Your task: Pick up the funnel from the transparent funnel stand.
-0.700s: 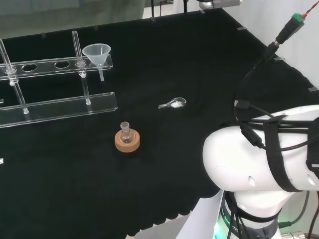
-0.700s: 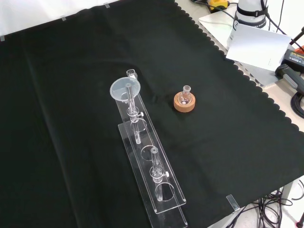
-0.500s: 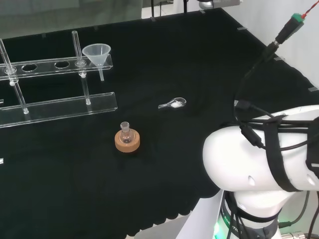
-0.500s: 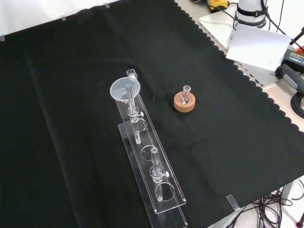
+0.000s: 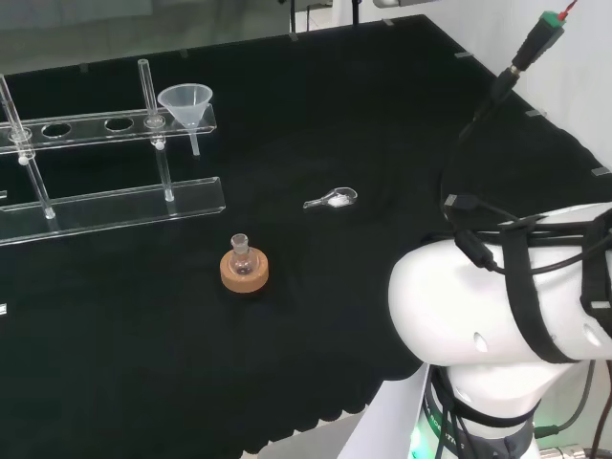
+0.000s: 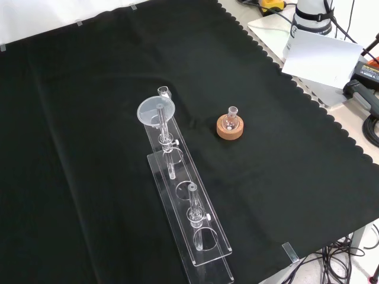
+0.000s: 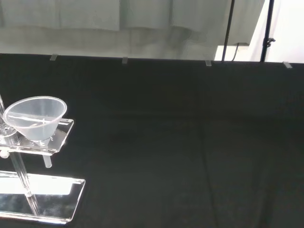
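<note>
A clear plastic funnel (image 5: 186, 103) sits upright in the end hole of the transparent stand (image 5: 115, 203), at the upper left of the head view. Its stem hangs down through the stand's upper shelf. In the front view the funnel (image 6: 156, 110) is at the far end of the long stand (image 6: 198, 239), which runs toward the near edge of the cloth. The wrist view has the funnel (image 7: 34, 118) and the stand's end (image 7: 47, 194) at the left edge, with bare black cloth to their right.
A small round flask on a cork ring (image 5: 243, 268) stands mid-cloth, to the right of the stand in the front view (image 6: 230, 125). A small clear scoop (image 5: 332, 199) lies farther right in the head view. The arm's white link (image 5: 507, 325) is at lower right.
In the head view the arm's link and the cable at the upper right have shifted slightly. The funnel, stand and flask have not moved.
</note>
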Robot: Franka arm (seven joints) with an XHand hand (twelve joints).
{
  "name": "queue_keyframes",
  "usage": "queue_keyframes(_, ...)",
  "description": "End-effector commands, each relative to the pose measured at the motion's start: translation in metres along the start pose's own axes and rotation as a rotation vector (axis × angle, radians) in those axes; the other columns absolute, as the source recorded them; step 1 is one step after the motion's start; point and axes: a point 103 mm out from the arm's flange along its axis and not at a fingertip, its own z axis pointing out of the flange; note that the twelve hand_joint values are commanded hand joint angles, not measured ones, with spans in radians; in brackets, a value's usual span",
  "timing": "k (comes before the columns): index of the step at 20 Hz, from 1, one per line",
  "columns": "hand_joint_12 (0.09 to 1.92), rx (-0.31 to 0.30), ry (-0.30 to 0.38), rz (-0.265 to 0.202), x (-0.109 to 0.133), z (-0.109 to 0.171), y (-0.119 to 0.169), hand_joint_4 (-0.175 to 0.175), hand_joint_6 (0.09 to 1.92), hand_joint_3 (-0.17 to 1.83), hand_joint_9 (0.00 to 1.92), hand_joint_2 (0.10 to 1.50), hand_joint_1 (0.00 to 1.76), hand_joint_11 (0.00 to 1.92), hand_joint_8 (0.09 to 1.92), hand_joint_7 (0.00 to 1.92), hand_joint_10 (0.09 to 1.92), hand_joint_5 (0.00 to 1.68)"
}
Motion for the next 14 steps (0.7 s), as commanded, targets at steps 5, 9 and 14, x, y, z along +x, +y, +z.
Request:
queue_keyframes(5,0.09,0.029,0.031,-0.072,0.024,0.018,0.036,0.072,0.09,0.03,0.0,0.58,0.47,0.0,0.09,0.0,0.09,0.0)
queue_keyframes(9,0.09,0.048,0.045,-0.09,0.034,0.022,0.051,0.061,0.09,0.03,0.0,0.58,0.49,0.0,0.09,0.0,0.09,0.0)
queue_keyframes(14,0.09,0.076,0.036,-0.131,0.053,0.033,0.067,0.054,0.09,0.03,0.0,0.59,0.51,0.0,0.09,0.0,0.09,0.0)
